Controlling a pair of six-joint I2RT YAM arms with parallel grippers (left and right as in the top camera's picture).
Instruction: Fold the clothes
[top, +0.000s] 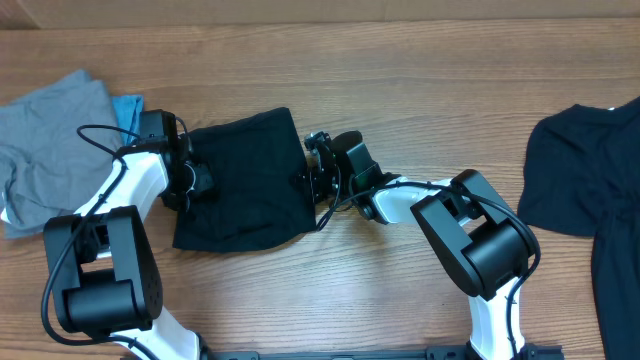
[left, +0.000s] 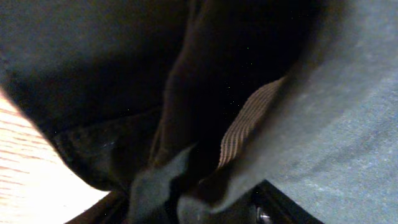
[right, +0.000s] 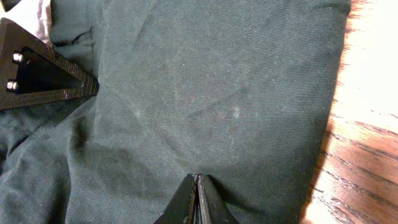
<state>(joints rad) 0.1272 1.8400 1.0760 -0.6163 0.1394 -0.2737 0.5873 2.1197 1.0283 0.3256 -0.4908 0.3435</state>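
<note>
— While the folded black garment (top: 240, 180) lay at the middle of the table (top: 400, 70), how much room stood round it?

— Bare wood lay open behind it and in front of it. The left gripper (top: 192, 180) was at its left edge and the right gripper (top: 312, 170) at its right edge, both arms reaching in from the near side.

— And the other clothes?

— A grey garment (top: 50, 130) with a light-blue piece (top: 128, 108) beside it lay by the table's left side, just beyond the left arm. Another black garment (top: 585, 170) lay well apart on the right, cut off by the frame.

— The right gripper's hold?

— Its fingers (right: 183, 205) were closed together, tips touching the dark cloth. Whether a fold was pinched between them could not be told.

— The left one?

— The left wrist view was filled with dark folds and a ribbed tan strip (left: 245, 124). Its jaws stood about half open; whether they held cloth could not be told.
</note>
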